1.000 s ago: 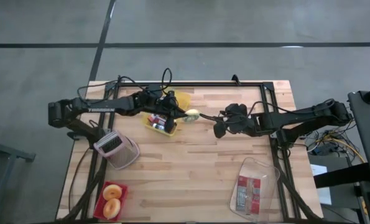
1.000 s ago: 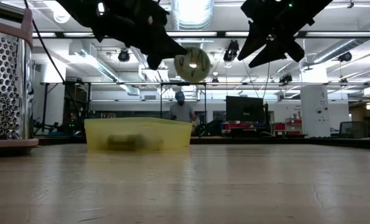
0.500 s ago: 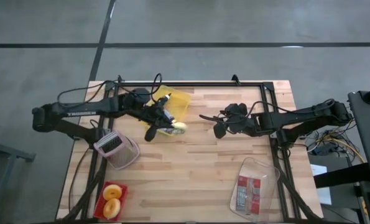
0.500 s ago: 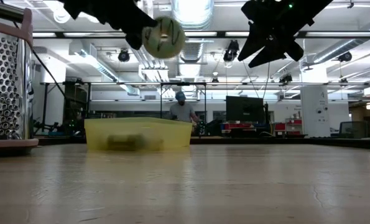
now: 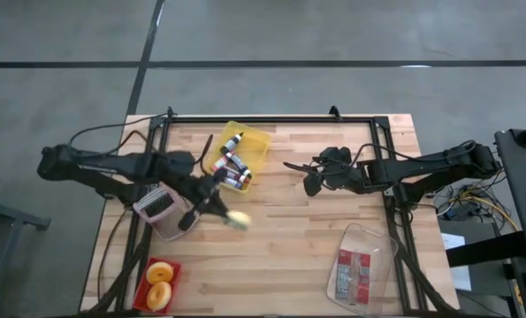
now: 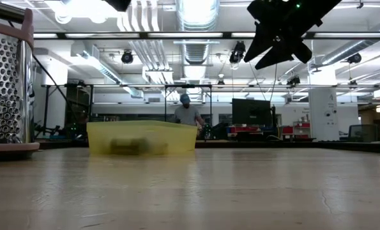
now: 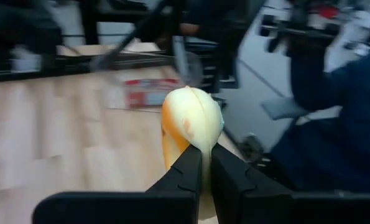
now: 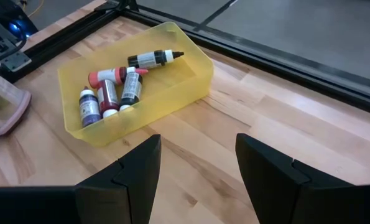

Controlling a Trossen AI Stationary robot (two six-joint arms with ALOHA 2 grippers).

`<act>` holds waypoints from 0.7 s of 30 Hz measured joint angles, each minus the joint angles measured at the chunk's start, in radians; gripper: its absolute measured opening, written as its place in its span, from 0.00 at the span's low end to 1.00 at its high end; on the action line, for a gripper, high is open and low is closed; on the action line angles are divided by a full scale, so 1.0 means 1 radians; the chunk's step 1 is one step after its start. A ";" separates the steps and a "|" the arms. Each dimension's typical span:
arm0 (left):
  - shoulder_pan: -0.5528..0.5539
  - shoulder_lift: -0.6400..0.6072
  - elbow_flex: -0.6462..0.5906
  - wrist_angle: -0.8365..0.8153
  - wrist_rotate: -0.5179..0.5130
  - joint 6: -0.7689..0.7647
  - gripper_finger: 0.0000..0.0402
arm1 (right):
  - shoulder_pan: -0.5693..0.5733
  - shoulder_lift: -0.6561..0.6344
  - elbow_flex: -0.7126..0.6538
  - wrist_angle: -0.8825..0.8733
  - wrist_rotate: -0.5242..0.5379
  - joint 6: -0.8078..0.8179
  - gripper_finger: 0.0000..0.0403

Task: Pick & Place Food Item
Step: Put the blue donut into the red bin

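My left gripper (image 5: 227,215) is shut on a pale yellow, rounded food item (image 5: 239,220) above the table's left middle, just right of the metal grater (image 5: 165,212). The item fills the middle of the left wrist view (image 7: 192,121). My right gripper (image 5: 310,182) hangs open and empty over the table's middle right, its fingers wide apart in its wrist view (image 8: 197,168). The yellow bin (image 5: 245,146) with several small bottles rests on its base on the table. My left gripper pinches the food item between its two fingers at the item's near end (image 7: 200,144). Most of the item sticks out beyond the fingertips (image 7: 188,163). The item is lifted clear of the table.
A red tray with two doughnuts (image 5: 159,283) lies at the near left. A clear container with a packet (image 5: 362,263) lies at the near right. A black frame (image 5: 271,120) runs along the table's far edge. People show in the room beyond (image 6: 188,114).
My left gripper has carried the food item from beside the yellow bin toward the table's near and left edges, past the bin to a spot next to the grater. It stays shut on the item, which has stayed clear of the table and has left the low view.
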 joint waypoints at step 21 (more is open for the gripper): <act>-0.446 0.007 0.000 -0.167 -0.019 -0.112 0.06 | 0.000 0.000 0.000 0.002 -0.001 0.000 0.50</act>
